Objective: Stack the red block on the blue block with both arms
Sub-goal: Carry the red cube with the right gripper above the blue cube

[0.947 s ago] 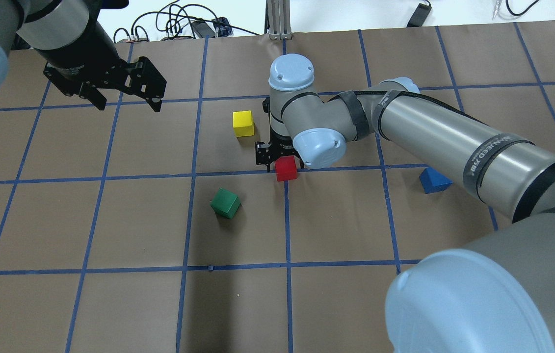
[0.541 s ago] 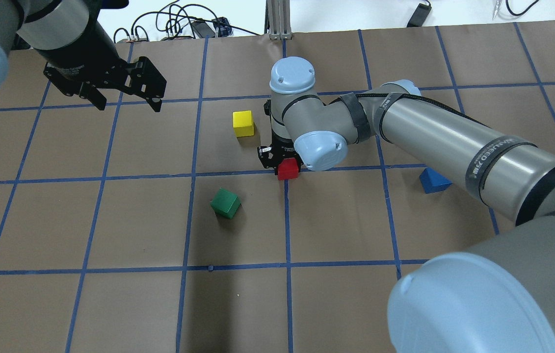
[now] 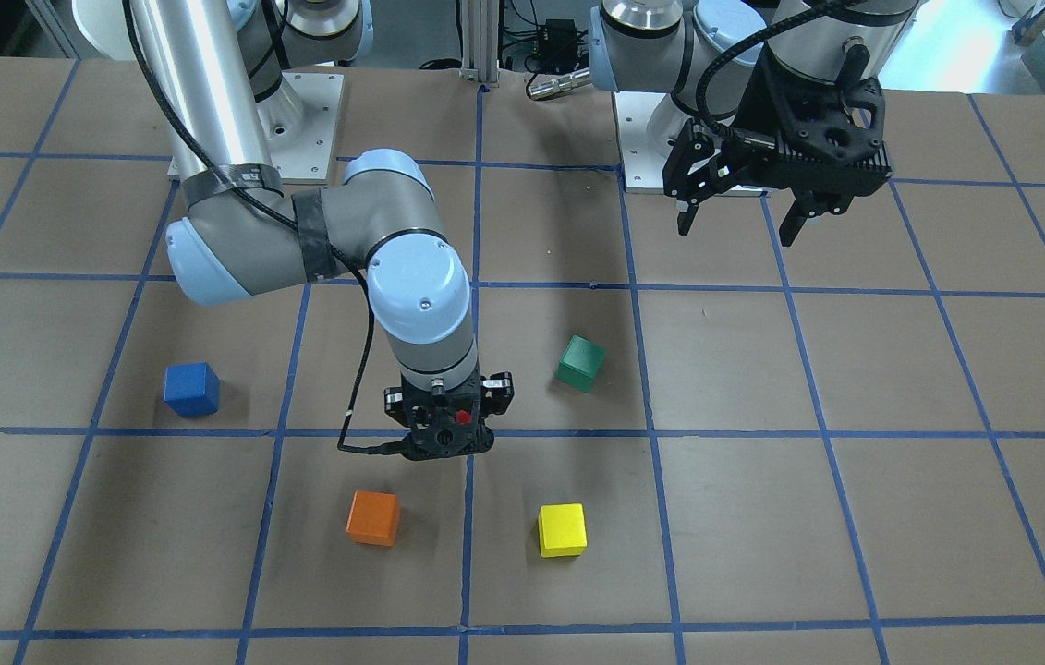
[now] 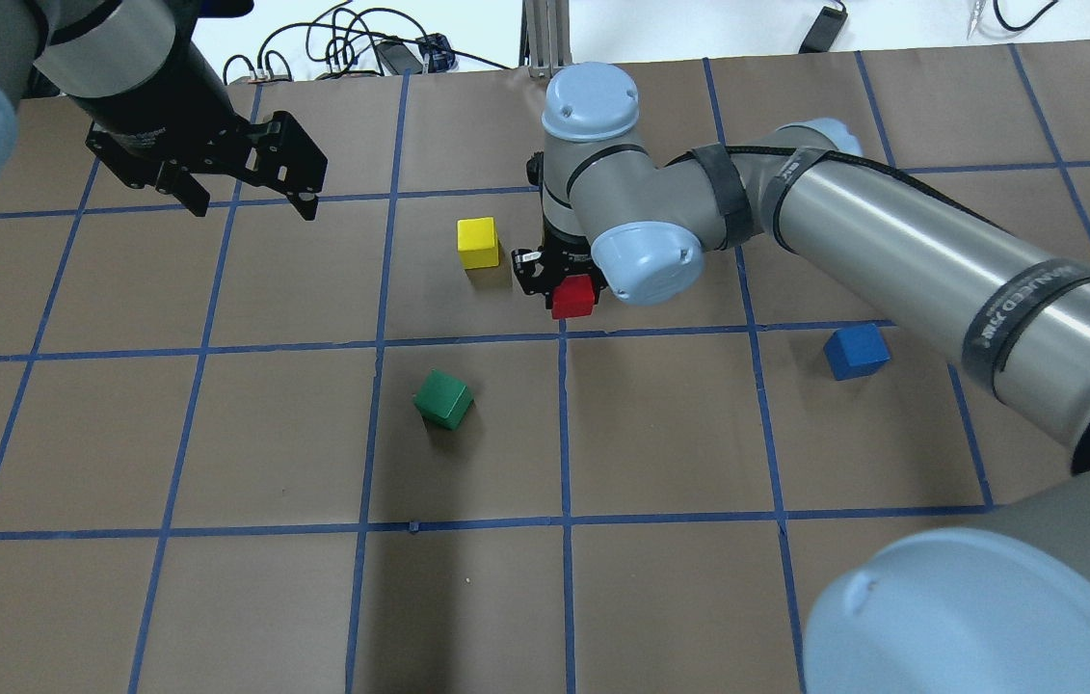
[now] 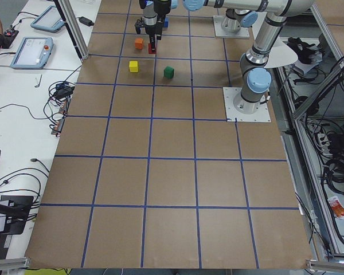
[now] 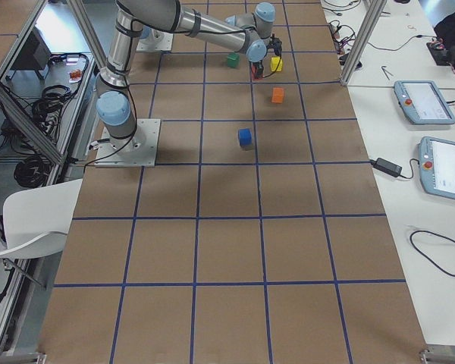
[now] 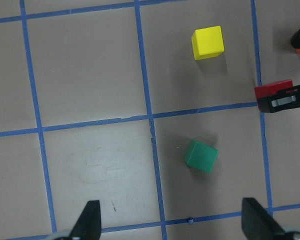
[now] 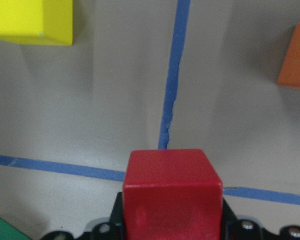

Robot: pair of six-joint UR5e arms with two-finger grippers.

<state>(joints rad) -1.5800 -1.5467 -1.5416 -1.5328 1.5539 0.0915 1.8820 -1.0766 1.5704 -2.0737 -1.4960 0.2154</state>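
Observation:
The red block (image 4: 572, 296) is held between the fingers of my right gripper (image 4: 567, 287), clear of the table near its middle. It fills the bottom of the right wrist view (image 8: 172, 192), and in the front view only a sliver shows (image 3: 461, 417). The blue block (image 4: 856, 351) sits alone on the table to the right of the held block, also seen in the front view (image 3: 191, 389). My left gripper (image 4: 252, 209) hangs open and empty high over the far left of the table, far from both blocks.
A yellow block (image 4: 477, 242) sits just left of the right gripper. A green block (image 4: 442, 399) lies nearer to me, turned at an angle. An orange block (image 3: 372, 517) sits beyond the right gripper. Cables (image 4: 342, 48) lie past the far table edge.
My right gripper has risen with the red block in it and shifted slightly away from me. The right arm no longer covers part of the blue block. The left arm has not moved.

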